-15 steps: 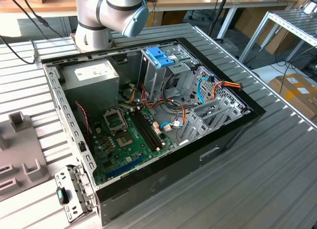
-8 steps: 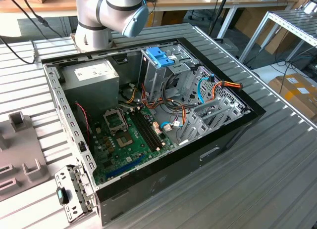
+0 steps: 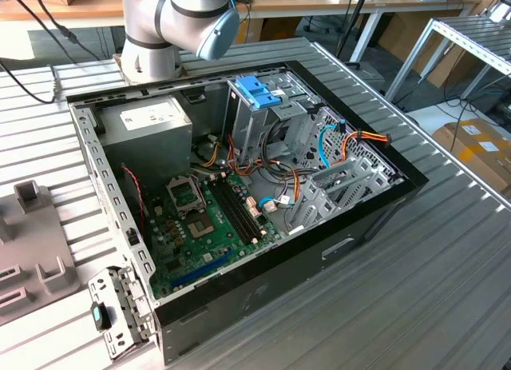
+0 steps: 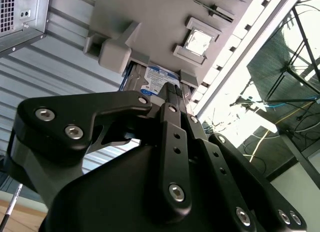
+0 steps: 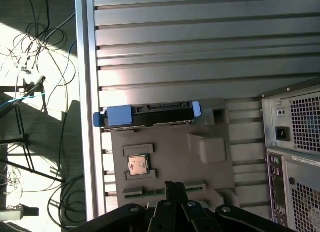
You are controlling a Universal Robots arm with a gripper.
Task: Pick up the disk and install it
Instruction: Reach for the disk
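In the first wrist view the gripper point(image 5: 174, 185) hangs over a grey fixture plate point(image 5: 220, 174), its fingers apparently pressed together with nothing between them. Just past the tips, a processor chip point(image 5: 137, 164) sits in a pocket of the plate. Beyond it the disk point(image 5: 150, 114), blue rails at both ends, rests on the plate at its far edge. A computer case point(image 5: 295, 142) stands beside the plate.

A: Arm pose?
B: Arm point(image 3: 160, 34) stands at the exterior view's top edge, blue-capped joint point(image 3: 217, 28) facing the exterior view's right.
A: Gripper?
B: Gripper point(image 4: 173, 87) in the second wrist view: black fingers point(image 4: 170, 109) pressed together, nothing held.
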